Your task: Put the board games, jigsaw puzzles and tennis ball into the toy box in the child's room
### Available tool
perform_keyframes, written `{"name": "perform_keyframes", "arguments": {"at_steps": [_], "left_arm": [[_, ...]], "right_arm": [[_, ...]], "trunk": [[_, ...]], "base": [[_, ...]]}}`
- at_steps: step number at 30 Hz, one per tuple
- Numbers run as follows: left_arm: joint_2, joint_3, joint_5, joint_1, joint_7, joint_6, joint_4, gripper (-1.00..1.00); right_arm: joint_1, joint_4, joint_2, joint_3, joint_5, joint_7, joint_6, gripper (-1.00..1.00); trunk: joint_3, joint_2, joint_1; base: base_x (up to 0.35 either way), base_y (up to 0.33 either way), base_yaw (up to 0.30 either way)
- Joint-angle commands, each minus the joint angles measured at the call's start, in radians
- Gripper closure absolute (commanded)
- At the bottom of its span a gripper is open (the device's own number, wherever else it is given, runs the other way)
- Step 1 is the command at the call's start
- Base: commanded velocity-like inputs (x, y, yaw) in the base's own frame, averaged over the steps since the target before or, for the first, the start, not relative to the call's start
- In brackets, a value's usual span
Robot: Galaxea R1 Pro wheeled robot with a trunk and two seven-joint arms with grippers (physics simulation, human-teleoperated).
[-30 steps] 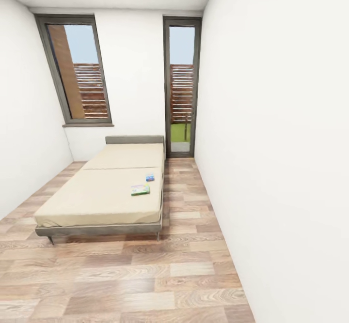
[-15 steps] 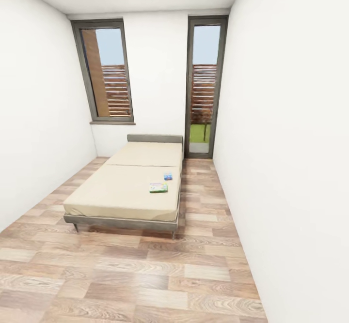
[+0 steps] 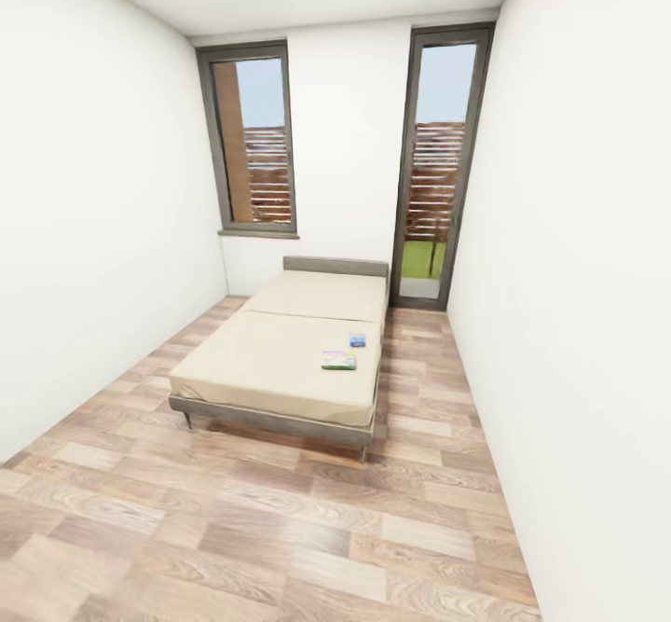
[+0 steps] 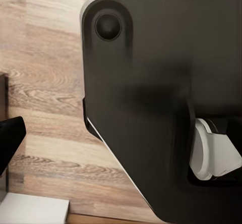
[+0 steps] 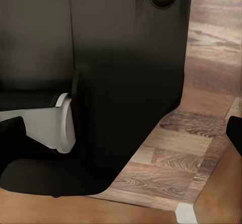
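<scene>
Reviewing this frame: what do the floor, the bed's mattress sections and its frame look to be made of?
The floor looks like wood-plank laminate or timber: staggered boards with visible grain in tan and brown, low sheen. The mattress sections on the bed look like plain beige fabric, matte, without pattern or shine. The bed frame is flat grey with thin legs; metal or painted wood, the render leaves it open.

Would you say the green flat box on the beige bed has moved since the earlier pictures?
No. The green flat box keeps its spot near the beige bed's edge, beside the small blue box; the camera shifted.
</scene>
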Motion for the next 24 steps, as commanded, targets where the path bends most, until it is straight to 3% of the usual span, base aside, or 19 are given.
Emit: {"name": "perform_keyframes", "arguments": {"at_steps": [1,24], "left_arm": [[0.000,0.000,0.000,0.000,0.000,-0.003,0.000,-1.00],[-0.001,0.000,0.000,0.000,0.000,-0.005,0.000,-1.00]], "right_arm": [[0.000,0.000,0.000,0.000,-0.001,0.001,0.000,-1.00],[0.000,0.000,0.001,0.000,-0.001,0.001,0.000,-1.00]], "trunk": [[0.000,0.000,0.000],[0.000,0.000,0.000]], "base": [[0.000,0.000,0.279],[0.000,0.000,0.279]]}}
